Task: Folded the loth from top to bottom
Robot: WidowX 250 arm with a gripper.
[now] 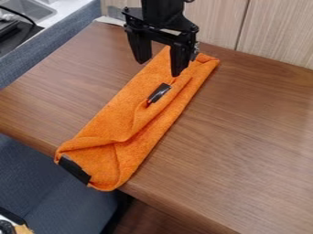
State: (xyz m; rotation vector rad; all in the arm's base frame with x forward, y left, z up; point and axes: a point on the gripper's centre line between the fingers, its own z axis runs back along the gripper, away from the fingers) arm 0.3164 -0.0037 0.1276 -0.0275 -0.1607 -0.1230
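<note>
The gripper (160, 66) hangs over the far end of the orange cloth, at the upper middle of the camera view. Its two fingers stand apart with nothing held between them. The orange cloth (125, 112) lies folded in a long narrow strip, slanting from the upper middle down to the lower left. Loose folds and creases run along its length. A black tag or clip shows on its upper half, and another dark piece is at its lower left corner. The cloth's near end reaches over the table's front edge.
The brown wooden table (245, 132) meets light wood panels (275, 32) at the back. Blue-grey upholstery (55, 183) borders its left and front edges. A metal sink (27, 8) is at the upper left, beside a black object.
</note>
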